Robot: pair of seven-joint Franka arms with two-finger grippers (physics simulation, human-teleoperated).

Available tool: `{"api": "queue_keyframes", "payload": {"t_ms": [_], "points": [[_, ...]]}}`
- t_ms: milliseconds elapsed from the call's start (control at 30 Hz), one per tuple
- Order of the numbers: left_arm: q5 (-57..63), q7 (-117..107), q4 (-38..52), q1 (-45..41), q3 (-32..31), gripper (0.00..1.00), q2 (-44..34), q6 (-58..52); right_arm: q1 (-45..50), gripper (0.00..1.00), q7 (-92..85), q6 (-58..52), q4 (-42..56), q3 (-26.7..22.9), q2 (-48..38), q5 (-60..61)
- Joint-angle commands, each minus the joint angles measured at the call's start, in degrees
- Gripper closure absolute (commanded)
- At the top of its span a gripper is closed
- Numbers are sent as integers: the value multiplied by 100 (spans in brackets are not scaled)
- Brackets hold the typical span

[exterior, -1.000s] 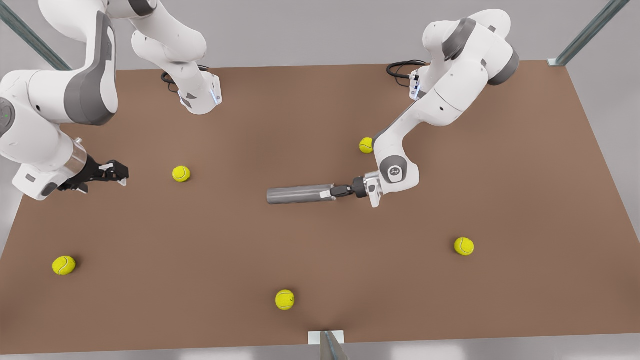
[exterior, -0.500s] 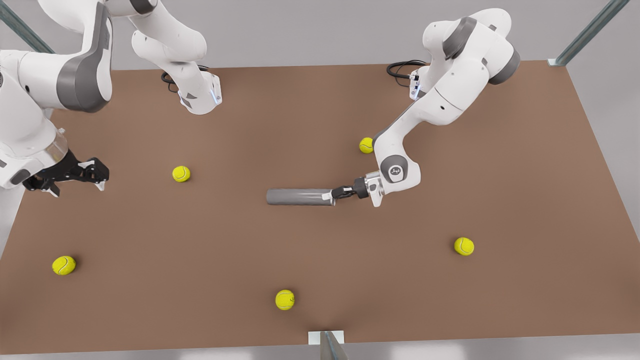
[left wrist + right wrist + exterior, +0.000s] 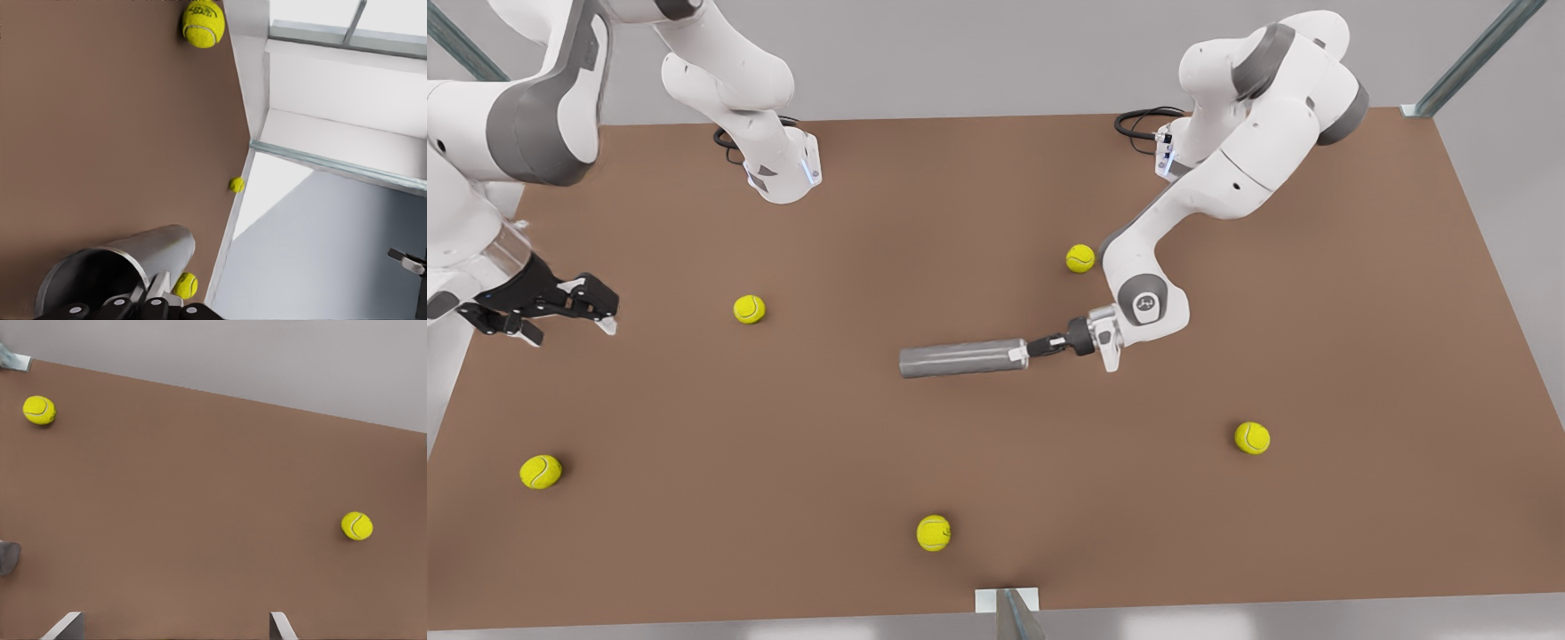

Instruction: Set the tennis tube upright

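You are looking at the tennis tube (image 3: 960, 358) lying on its side near the middle of the brown tabletop (image 3: 960, 196), its long axis running across the front view and its silver-rimmed end toward the front view's right. At that end your left tool (image 3: 1024, 351) is clenched on the tube's rim, the arm reaching in low from the front view's right. In the left wrist view the same tool (image 3: 148, 297) sits at the edge of the tube (image 3: 127, 260), whose dark open mouth faces the camera. The tube is not upright. Your right tool (image 3: 609, 313) hangs above the tabletop's edge at the front view's left, well apart from the tube, its arm waiting. In the right wrist view the tips of this tool (image 3: 173, 633) stand wide apart, released, with bare tabletop between them. Five yellow tennis balls are scattered around: one (image 3: 749, 308) between the right tool and the tube, one (image 3: 1080, 258) just beside the left arm's forearm, one (image 3: 1252, 437) toward the front view's right, one (image 3: 933, 532) near the front edge, and one (image 3: 541, 471) in the near corner at the front view's left. None of them touches the tube.
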Motion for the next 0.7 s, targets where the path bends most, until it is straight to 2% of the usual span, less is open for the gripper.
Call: {"api": "queue_keyframes", "payload": {"t_ms": [0,100,267,367,433,667], "points": [[-149,-10,0,10,8,79,-2,-9,65,0,-3,0,0,3,-1,-4],[-140,-300,-17,414,-282,79,-72,-9,118,0,-47,-35,9,11,-9,-13],[0,-599,-17,511,-317,79,-151,-44,126,0,-65,-26,0,20,8,-92],[589,-1205,9,652,-335,79,-186,-88,126,0,-38,0,0,73,-1,-92],[1433,-2137,36,766,-335,79,-415,-115,126,0,-38,26,0,64,-1,-92],[1925,-2955,-8,801,-326,79,-758,-106,91,0,-12,61,-105,73,-97,-101]]}}
